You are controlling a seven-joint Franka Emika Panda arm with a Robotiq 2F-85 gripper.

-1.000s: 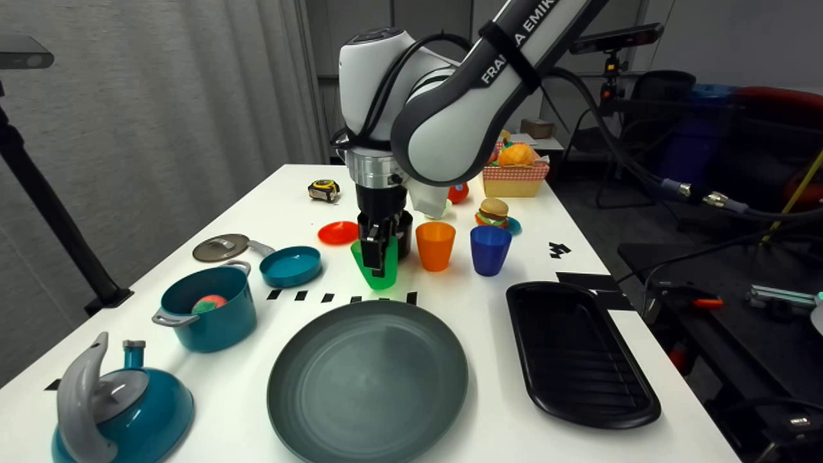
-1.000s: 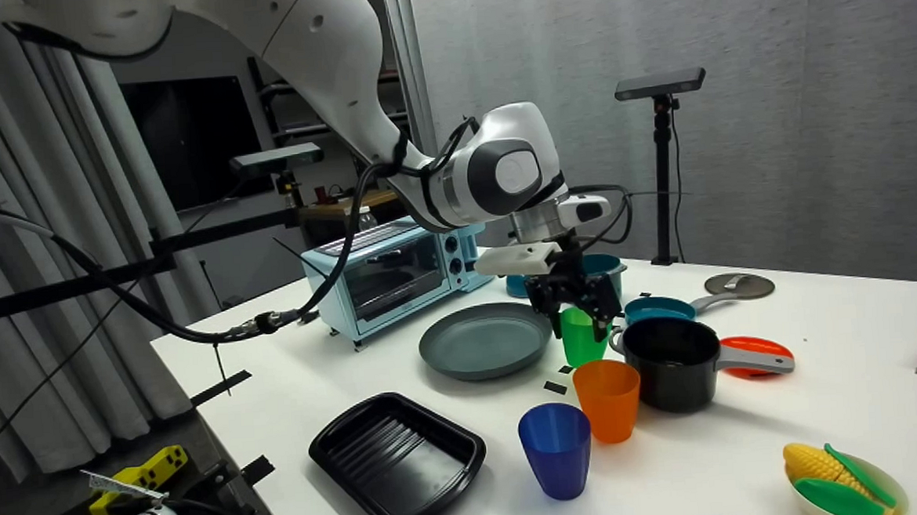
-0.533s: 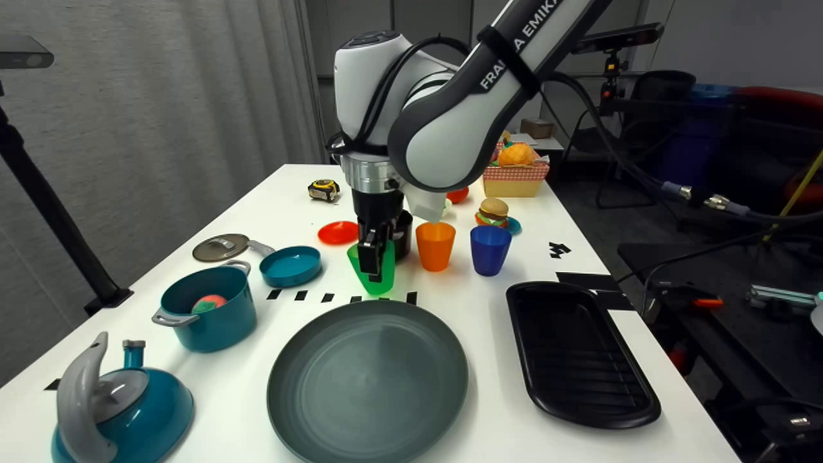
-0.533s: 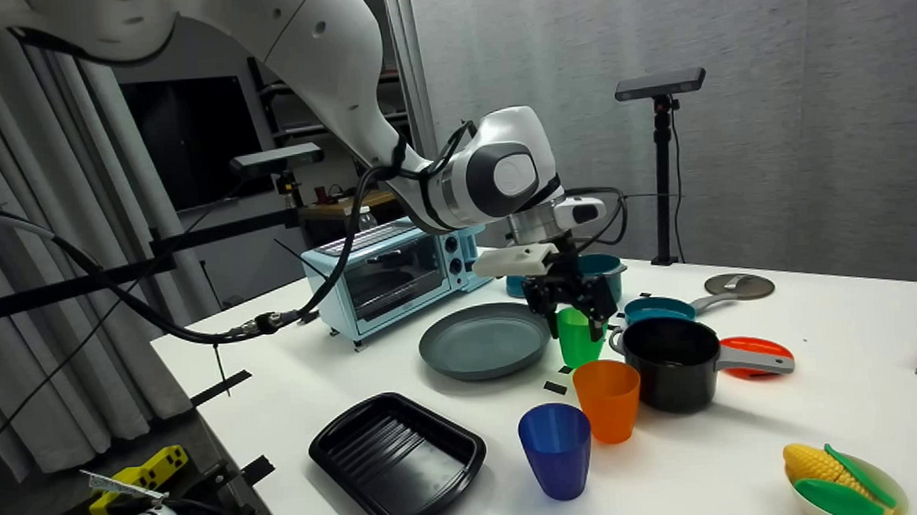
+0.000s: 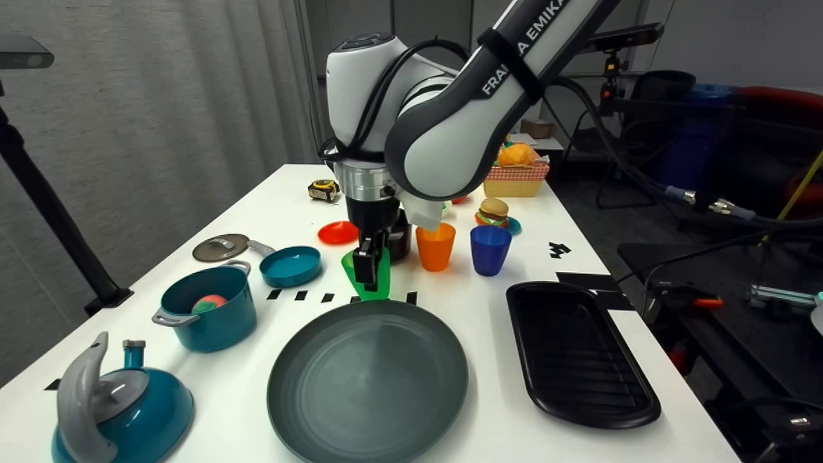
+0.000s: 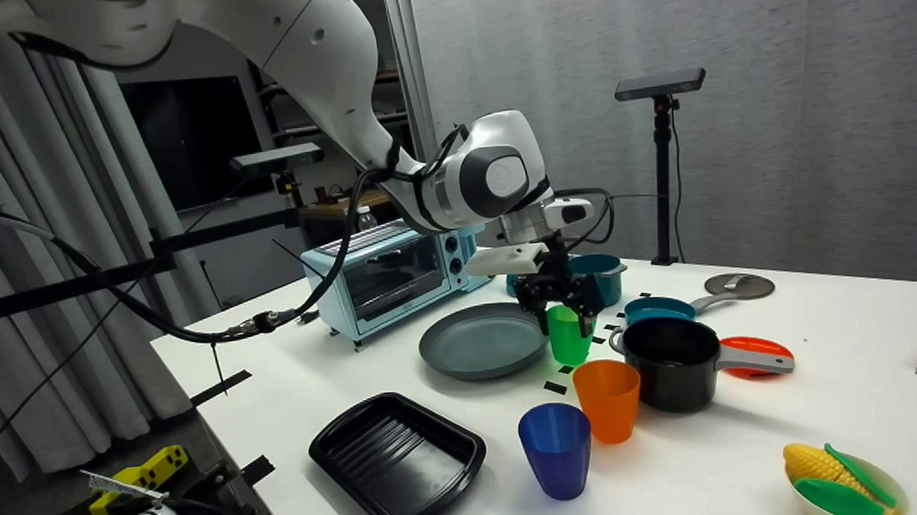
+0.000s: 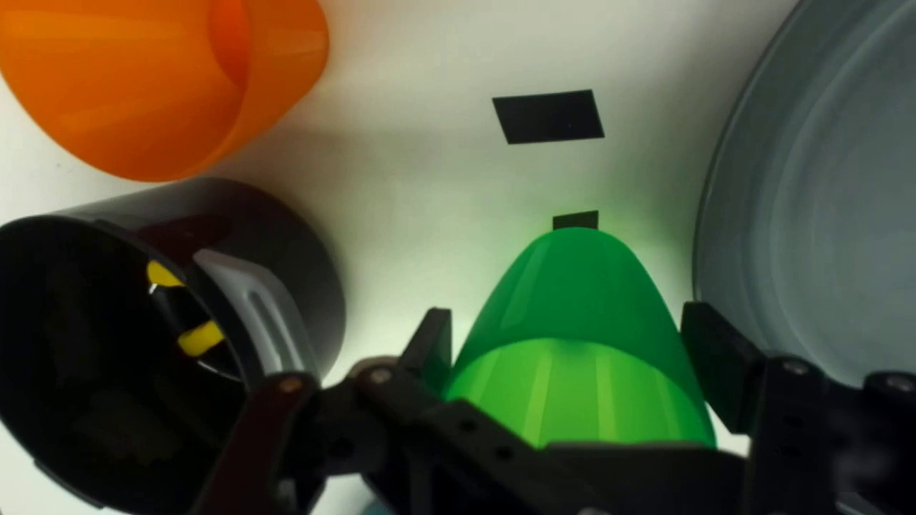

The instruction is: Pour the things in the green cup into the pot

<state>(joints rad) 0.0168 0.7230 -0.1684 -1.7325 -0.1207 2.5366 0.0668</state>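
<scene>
The green cup (image 5: 384, 276) sits between the fingers of my gripper (image 7: 569, 322), which looks shut on its sides. In the wrist view the cup (image 7: 572, 286) has a finger against each side, its near part hidden by the gripper. In an exterior view the cup (image 6: 570, 347) is roughly upright, its bottom at or just above the table; contact is unclear. I see nothing inside the part of it that shows. The black pot (image 6: 677, 375) with a grey handle stands beside it. In the wrist view small yellow patches show inside the pot (image 7: 279, 229); I cannot tell what they are.
The orange cup (image 6: 609, 406) stands beside the pot, with the blue cup (image 6: 559, 456) nearby. The grey plate (image 5: 368, 386) lies close to the green cup. A black tray (image 5: 582, 360), teal pot (image 5: 218, 315), small teal pan (image 5: 289, 267) and toaster oven (image 6: 396, 272) surround the area.
My gripper and the green cup have moved together, away from the black pot and toward the grey plate. The other things have stayed in place.
</scene>
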